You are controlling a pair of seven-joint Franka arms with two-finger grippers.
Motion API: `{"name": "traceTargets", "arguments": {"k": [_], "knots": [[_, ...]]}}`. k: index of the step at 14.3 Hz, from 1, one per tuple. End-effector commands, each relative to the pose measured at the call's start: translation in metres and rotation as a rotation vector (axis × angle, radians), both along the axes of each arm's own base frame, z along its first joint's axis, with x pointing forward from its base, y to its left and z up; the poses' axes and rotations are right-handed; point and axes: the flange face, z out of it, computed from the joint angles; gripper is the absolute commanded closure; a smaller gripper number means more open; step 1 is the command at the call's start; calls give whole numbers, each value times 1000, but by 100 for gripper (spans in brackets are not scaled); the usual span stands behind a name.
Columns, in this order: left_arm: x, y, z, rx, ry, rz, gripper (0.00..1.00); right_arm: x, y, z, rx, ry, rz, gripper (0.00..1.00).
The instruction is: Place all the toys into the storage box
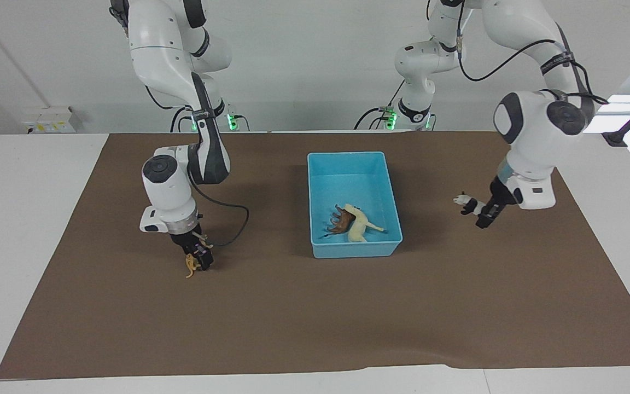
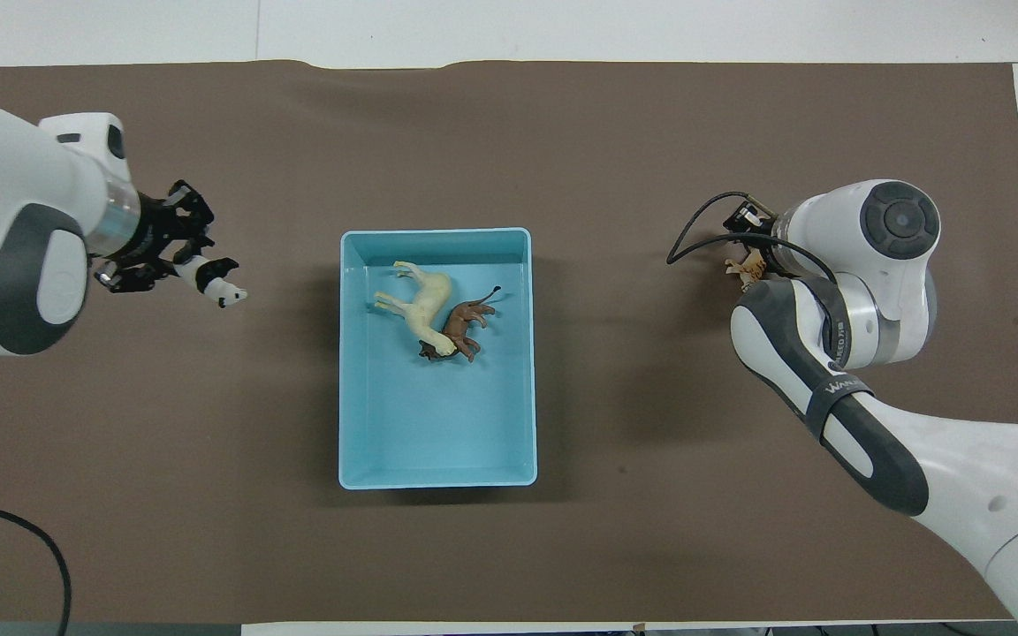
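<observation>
Left gripper (image 1: 483, 216) clamps the panda (image 1: 467, 202) in the air; right gripper (image 1: 199, 261) (grip unclear) straddles the tiger (image 1: 189, 266); horse (image 1: 357, 225) and lion (image 1: 341, 221) lie in the box (image 1: 348, 249).

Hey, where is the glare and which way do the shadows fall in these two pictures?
Facing view: a blown-out bright patch sits at the left arm's end, and the storage box throws a soft shadow on the mat toward the right arm's end. Overhead view: even light, no glare, the same soft shadow beside the box.
</observation>
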Motion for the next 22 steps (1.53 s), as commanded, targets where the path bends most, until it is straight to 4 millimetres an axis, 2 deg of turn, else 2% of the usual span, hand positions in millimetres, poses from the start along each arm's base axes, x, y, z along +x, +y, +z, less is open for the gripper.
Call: {"name": "traceTargets", "arguments": {"k": [1, 4, 5, 6, 7, 8, 9, 12, 13, 14, 15, 16, 17, 18, 20, 21, 22], "knots": [[-13, -62, -6, -11, -10, 66, 100, -8, 0, 1, 15, -2, -25, 100], [-36, -110, -16, -23, -31, 87, 100, -8, 4, 1, 14, 0, -12, 100], [-43, -120, -20, -22, -26, 83, 100, -7, 3, 2, 12, 0, 0, 100], [-54, -134, -22, -22, -31, 59, 95, -6, 4, 4, 8, 3, 18, 100], [-63, -142, -27, -20, -30, 38, 64, -2, 5, 10, 6, 11, 23, 100], [-68, -142, -30, -14, -23, 35, 27, 5, 8, 21, 4, 15, 29, 100], [-69, -142, -29, -10, -17, 33, 0, 12, 13, 36, 2, 31, 36, 100], [-67, -139, -22, -3, -6, 37, 0, 32, 22, 90, -3, 72, 48, 100], [-69, -131, -14, 7, 0, 32, 0, 36, 34, 112, 3, 78, 67, 100], [-67, -114, -7, 17, 10, 15, 0, 40, 49, 134, 11, 80, 86, 100], [-61, -84, 1, 26, 22, -14, 0, 42, 67, 157, 22, 80, 102, 100], [-58, -58, 12, 34, 35, -56, 0, 40, 100, 177, 35, 78, 141, 100], [-55, -30, 29, 40, 42, -79, 0, 36, 143, 191, 47, 63, 166, 100], [-53, -5, 41, 44, 58, -98, 0, 31, 179, 195, 66, 48, 156, 100], [-54, 25, 66, 47, 80, -190, 0, 15, 248, 209, 104, 20, 195, 100], [-56, 37, 72, 48, 89, -233, 0, 3, 283, 216, 114, 12, 235, 100], [-60, 48, 83, 50, 84, -290, 0, -9, 315, 213, 121, 8, 272, 100]]}}
